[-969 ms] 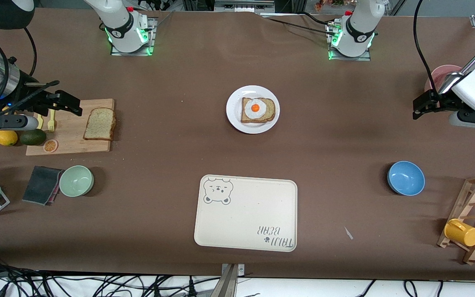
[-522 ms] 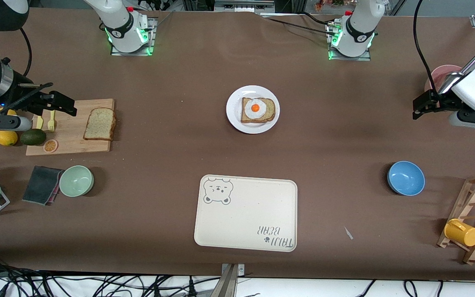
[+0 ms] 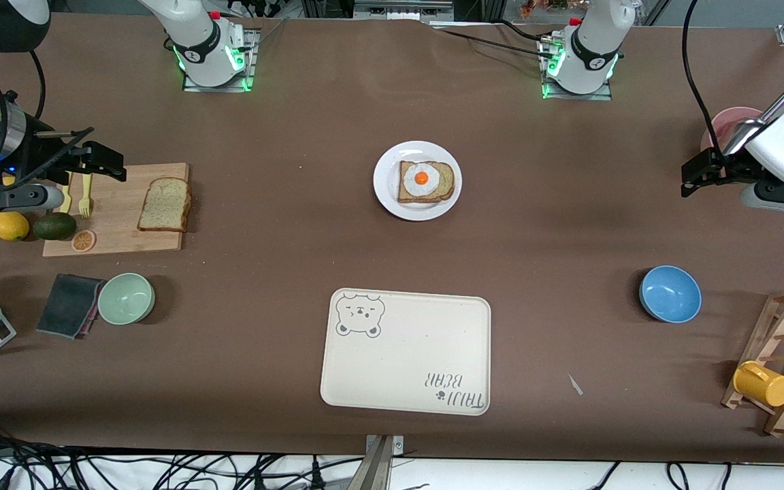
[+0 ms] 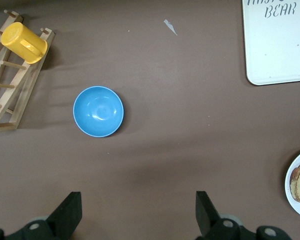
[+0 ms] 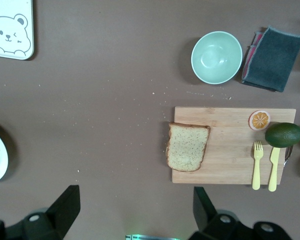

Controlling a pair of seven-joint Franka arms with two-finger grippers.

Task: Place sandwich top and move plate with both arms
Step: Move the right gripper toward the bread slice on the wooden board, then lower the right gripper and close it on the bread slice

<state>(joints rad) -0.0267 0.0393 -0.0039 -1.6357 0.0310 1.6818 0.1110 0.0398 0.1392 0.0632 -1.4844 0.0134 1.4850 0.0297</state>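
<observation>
Presently: right gripper (image 3: pixel 114 165), fingers spread wide, empty, over the cutting board (image 3: pixel 120 231) edge nearest the forks. Left gripper (image 3: pixel 695 175), likewise wide and empty, waits over bare table at its own end. Sandwich top (image 3: pixel 165 204): flat speckled tan slice, darker crust, lying on the board; best approached from above, pinched lightly across the crusts. Plate (image 3: pixel 385 197): round, white, glossy, mid-table, bearing egg-topped bread (image 3: pixel 425 181).

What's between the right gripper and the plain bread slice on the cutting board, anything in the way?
Nothing visible. The right gripper, open, hangs over the cutting board near the fork; the bread slice lies uncovered at the board's end toward the plate.
</observation>
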